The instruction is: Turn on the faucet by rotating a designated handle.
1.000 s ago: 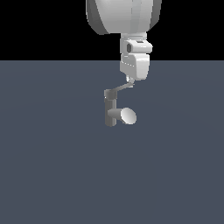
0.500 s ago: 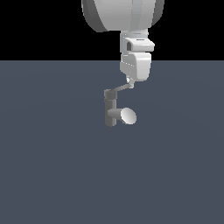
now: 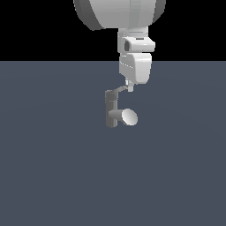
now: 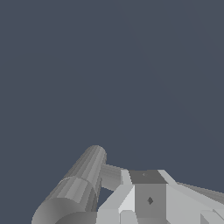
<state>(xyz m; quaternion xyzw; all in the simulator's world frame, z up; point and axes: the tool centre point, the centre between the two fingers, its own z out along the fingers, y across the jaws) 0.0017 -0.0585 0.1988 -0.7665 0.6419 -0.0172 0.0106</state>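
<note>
The faucet is a grey upright post in the middle of the exterior view, with a short spout ending in a pale round face. The handle, a thin grey bar, runs from the post's top cap up toward the exterior view's right. My gripper comes straight down from above, its narrow tips touching the handle's outer end. The fingers look pressed together with nothing between them. The wrist view shows the faucet's post close by, the spout crossing behind a white finger.
A flat dark blue-grey floor spreads around the faucet in every direction. The big white arm body hangs above the gripper at the top of the exterior view.
My gripper has sunk slightly lower onto the handle's outer end, and the arm's upper body looms larger. The handle lies a touch flatter; the post has not moved.
</note>
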